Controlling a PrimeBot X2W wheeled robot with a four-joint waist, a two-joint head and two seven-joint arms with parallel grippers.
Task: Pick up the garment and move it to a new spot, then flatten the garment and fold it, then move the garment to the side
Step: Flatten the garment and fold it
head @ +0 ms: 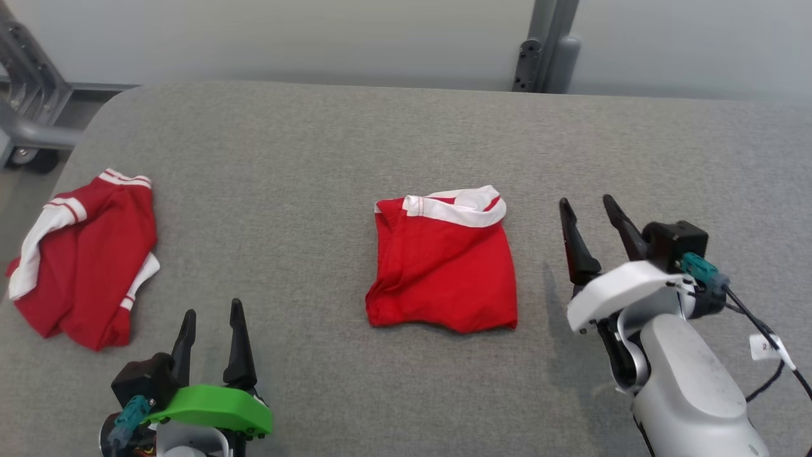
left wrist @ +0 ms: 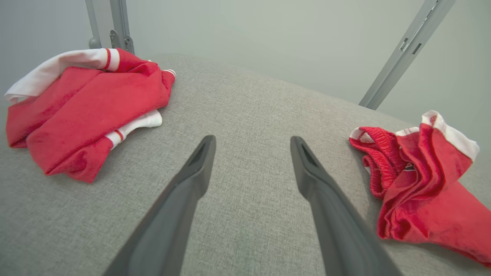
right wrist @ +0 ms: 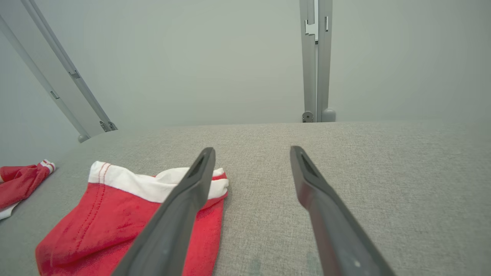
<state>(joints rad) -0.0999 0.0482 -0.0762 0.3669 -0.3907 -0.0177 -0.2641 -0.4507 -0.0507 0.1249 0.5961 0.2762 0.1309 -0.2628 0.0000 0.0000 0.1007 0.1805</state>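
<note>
A red garment with a white band lies folded into a rough square at the middle of the grey table. The left wrist view has it at the right, the right wrist view at the lower left. My right gripper is open just to the right of it, above the cloth surface, with nothing between its fingers. My left gripper stands open near the table's front left, apart from the garment, and holds nothing.
A second red and white garment lies crumpled at the table's left edge, also in the left wrist view. Grey metal frame posts stand behind the table. A frame on wheels is off the left corner.
</note>
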